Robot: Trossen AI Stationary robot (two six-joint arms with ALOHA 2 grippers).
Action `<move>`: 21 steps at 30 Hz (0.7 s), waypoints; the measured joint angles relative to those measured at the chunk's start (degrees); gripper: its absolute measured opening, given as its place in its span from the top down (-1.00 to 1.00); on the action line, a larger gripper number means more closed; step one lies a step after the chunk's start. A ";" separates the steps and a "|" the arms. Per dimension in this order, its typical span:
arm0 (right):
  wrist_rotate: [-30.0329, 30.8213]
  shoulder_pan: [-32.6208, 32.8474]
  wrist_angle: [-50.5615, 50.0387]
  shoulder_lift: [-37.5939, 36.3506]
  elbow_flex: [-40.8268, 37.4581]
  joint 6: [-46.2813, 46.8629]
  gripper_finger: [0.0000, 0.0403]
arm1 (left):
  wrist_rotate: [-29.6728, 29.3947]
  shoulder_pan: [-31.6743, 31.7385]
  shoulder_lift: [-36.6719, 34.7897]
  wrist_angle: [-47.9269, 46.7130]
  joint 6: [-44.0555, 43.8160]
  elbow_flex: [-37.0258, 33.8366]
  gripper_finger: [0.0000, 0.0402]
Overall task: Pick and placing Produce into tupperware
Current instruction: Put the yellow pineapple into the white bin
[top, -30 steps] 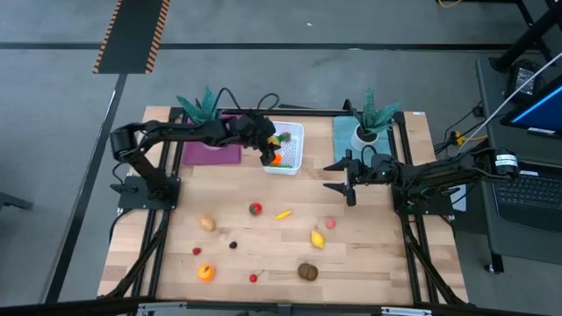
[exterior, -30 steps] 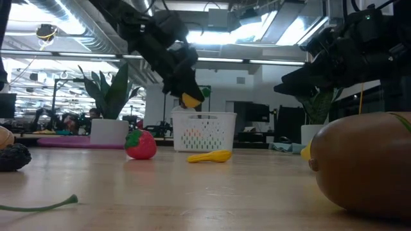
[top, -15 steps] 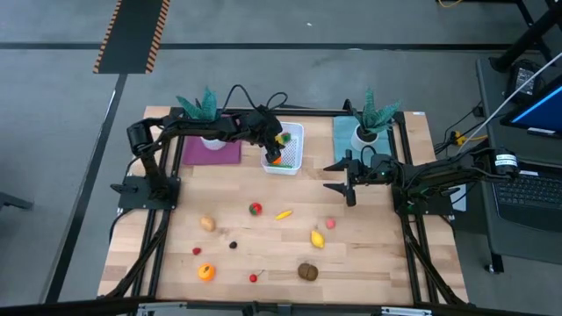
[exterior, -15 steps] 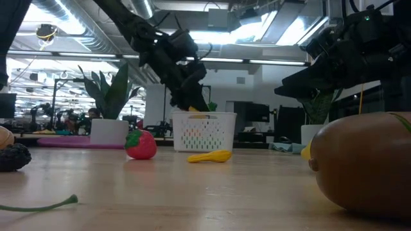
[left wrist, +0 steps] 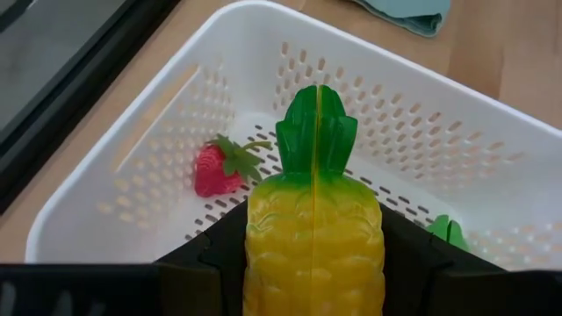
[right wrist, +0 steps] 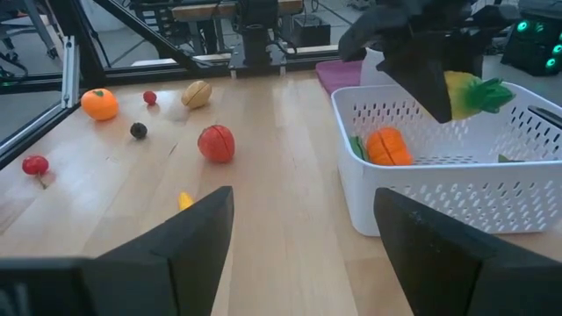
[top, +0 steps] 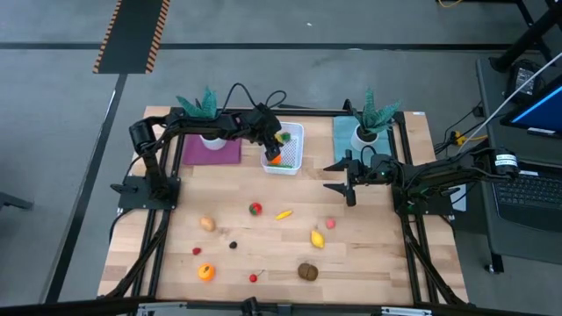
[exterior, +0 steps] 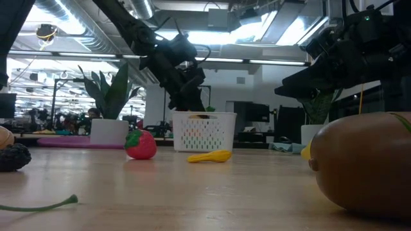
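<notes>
left hand [left wrist: 313, 263] grips pineapple [left wrist: 314, 230] above tub rim [left wrist: 378, 53] | right hand [top: 338, 175] open, aside

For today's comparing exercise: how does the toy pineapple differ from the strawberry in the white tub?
The pineapple is yellow with a green crown; the strawberry is red. The pineapple is gripped sideways between the left gripper fingers; the strawberry lies loose on the tub floor. The pineapple looks larger. Both are toy fruit.
</notes>
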 joint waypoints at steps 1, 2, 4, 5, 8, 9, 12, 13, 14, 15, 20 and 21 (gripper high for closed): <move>0.00 0.00 0.00 0.00 0.00 0.00 -0.38 | 0.00 -0.01 0.00 0.08 0.19 0.00 0.17; 0.00 0.00 0.00 0.00 0.00 0.00 -0.38 | 0.00 0.00 0.00 0.14 0.18 0.00 0.17; 0.00 0.00 0.00 0.00 0.00 0.00 -0.38 | 0.01 -0.02 0.00 0.18 0.27 0.00 0.17; 0.00 0.00 0.00 0.00 0.00 0.00 -0.38 | 0.01 -0.02 -0.02 0.18 0.38 0.00 0.17; 0.00 0.00 0.00 0.00 0.00 0.00 -0.38 | -0.01 0.00 -0.02 0.24 0.40 0.00 0.17; 0.00 0.00 0.02 0.00 0.00 0.00 -0.38 | -0.02 0.05 -0.02 0.24 0.40 0.00 0.17; 0.00 0.00 0.02 0.00 0.00 0.00 -0.38 | -0.03 0.09 -0.02 0.29 0.44 0.00 0.17; 0.00 0.00 0.02 0.00 0.00 0.00 -0.38 | -0.03 0.09 -0.02 0.29 0.44 0.00 0.17; 0.00 0.00 0.02 0.00 0.00 0.00 -0.38 | -0.05 0.09 -0.02 0.31 0.44 0.00 0.17; 0.00 0.00 0.02 0.00 0.00 0.00 -0.38 | -0.05 0.09 -0.02 0.31 0.46 0.00 0.17; 0.04 0.00 0.07 0.00 0.00 -0.02 -0.38 | -0.12 0.09 -0.02 0.73 0.46 0.00 0.17; 0.23 0.00 0.07 0.00 0.00 -0.02 -0.38 | -0.12 0.09 -0.04 1.01 0.48 0.00 0.17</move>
